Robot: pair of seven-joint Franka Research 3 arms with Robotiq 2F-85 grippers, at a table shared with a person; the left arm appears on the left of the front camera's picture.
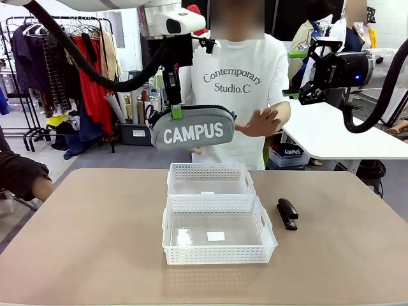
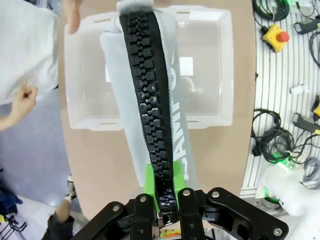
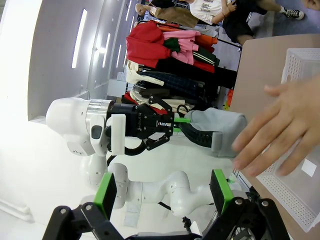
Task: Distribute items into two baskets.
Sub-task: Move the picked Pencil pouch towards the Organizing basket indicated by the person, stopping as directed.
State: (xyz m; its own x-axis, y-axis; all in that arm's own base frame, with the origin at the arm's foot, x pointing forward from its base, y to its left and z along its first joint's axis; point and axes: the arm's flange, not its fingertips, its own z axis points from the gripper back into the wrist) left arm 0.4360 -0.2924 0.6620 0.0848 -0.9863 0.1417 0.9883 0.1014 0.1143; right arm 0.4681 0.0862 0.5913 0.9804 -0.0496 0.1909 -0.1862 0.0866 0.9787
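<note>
While left jaws pinch pouch (image 1: 193,131) above tan table (image 1: 83,242), right jaws gape; garments (image 1: 92,83) behind

"CAMPUS", white letters, on grey pouch (image 1: 193,131). "Contemporary Studio.C", dark print, on the person's white T-shirt (image 1: 233,81).

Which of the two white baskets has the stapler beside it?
The basket nearer the robot: the stapler lies on the table right of it. The other basket sits farther back.
</note>
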